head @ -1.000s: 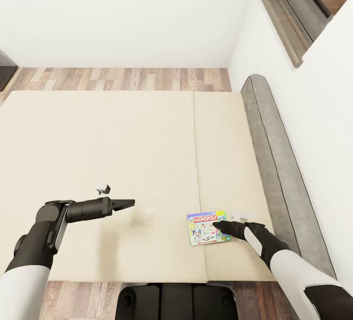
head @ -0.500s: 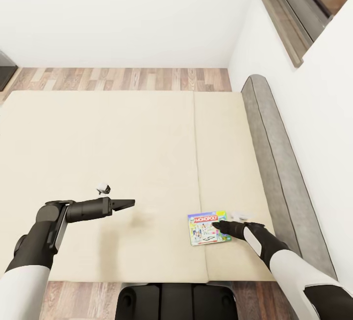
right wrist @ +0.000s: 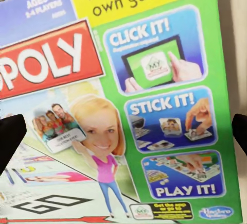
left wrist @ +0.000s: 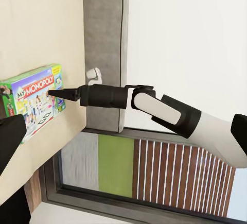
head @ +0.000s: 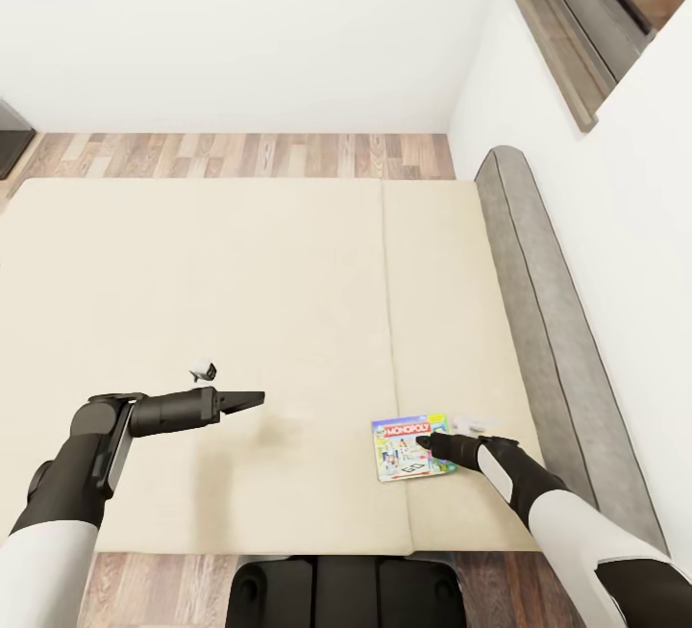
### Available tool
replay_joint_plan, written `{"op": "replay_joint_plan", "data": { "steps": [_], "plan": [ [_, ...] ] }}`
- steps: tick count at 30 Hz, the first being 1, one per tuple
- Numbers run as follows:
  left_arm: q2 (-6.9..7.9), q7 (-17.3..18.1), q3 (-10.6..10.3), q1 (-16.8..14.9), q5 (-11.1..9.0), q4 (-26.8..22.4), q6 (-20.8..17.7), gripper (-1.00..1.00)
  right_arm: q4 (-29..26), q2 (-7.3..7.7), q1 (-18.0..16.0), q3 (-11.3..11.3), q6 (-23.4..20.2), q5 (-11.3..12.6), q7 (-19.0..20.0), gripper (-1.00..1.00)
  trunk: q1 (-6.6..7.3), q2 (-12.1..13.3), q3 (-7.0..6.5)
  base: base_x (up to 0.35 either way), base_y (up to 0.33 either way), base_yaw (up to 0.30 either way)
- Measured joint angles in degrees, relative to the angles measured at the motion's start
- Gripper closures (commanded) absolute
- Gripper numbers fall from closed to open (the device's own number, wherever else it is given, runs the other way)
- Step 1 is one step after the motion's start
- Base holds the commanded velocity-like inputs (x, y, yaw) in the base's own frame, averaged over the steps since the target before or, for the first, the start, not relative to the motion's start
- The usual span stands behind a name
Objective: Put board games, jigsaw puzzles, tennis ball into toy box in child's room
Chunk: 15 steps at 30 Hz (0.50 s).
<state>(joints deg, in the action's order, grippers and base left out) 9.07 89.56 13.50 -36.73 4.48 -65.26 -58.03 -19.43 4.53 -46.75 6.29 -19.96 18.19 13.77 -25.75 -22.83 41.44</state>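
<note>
One of the board games, a green and white Monopoly box with red lettering, lies flat on the cream bed, across the mattress seam. My right gripper hovers at the box's right edge, open. In the right wrist view its fingertips stand wide apart over the box print. The left wrist view shows the box with the right gripper pointing at it. My left gripper hangs over bare mattress well left of the box, open and holding nothing.
A grey padded headboard runs along the bed's right side against a white wall. Two small white objects lie on the mattress, one near my left gripper and one by my right gripper. Wood floor lies beyond the bed.
The scene behind the arms has shifted a few pixels to the right, so the camera moved. Both arms keep their places in the picture, while the box has shifted slightly right relative to them.
</note>
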Motion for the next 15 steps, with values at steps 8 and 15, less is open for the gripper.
{"op": "replay_joint_plan", "data": {
  "steps": [8, 15],
  "plan": [
    [0.00, 0.0, 0.0, 0.0, 0.0, 0.0, 0.0, -1.00, 0.0, -0.03, 0.0, 0.0, 0.0, 0.1, 0.0, -1.00, 0.00, 0.0, 0.00, 0.000, 0.028, 0.000],
    [0.00, 0.0, 0.0, 0.0, 0.0, 0.0, 0.0, -1.00, 0.0, -0.04, 0.0, 0.0, 0.0, 0.1, 0.0, -1.00, 0.00, 0.0, 0.00, 0.000, 0.043, 0.000]
  ]
}}
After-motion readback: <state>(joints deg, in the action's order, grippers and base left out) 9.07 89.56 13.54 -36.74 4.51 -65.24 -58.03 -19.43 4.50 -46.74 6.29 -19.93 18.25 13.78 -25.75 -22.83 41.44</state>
